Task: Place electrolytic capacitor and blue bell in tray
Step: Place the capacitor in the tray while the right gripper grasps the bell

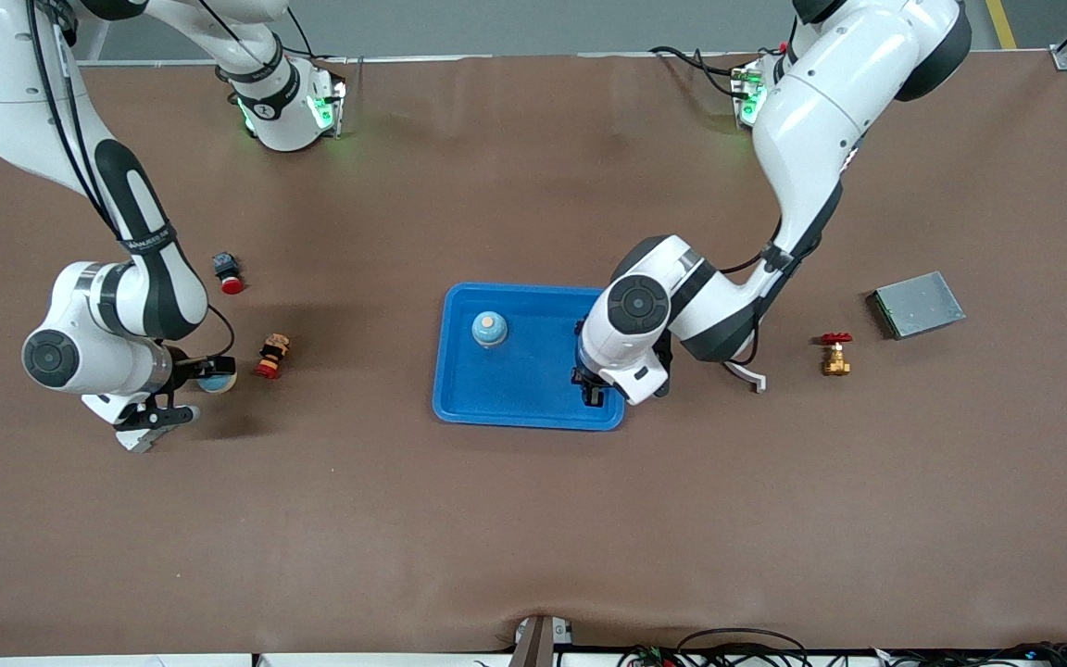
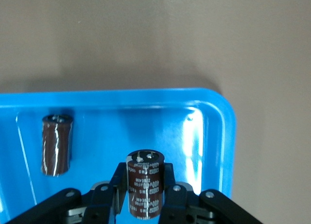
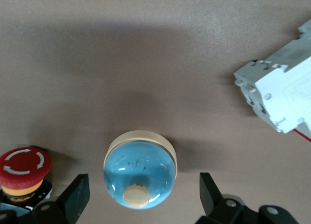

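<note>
Left wrist view showed the left gripper (image 2: 145,204) fingers clamped on the capacitor (image 2: 144,187), seemingly light, stiff, slippery-sleeved, best gripped mid-body, above the tray (image 2: 214,136), while the right gripper (image 3: 141,197) gaped around the bell (image 3: 140,173).

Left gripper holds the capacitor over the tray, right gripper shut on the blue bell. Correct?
No. The right gripper is open: its fingers stand clear on either side of the blue bell on the table, per the right wrist view. The left gripper does hold the capacitor over the tray.
</note>
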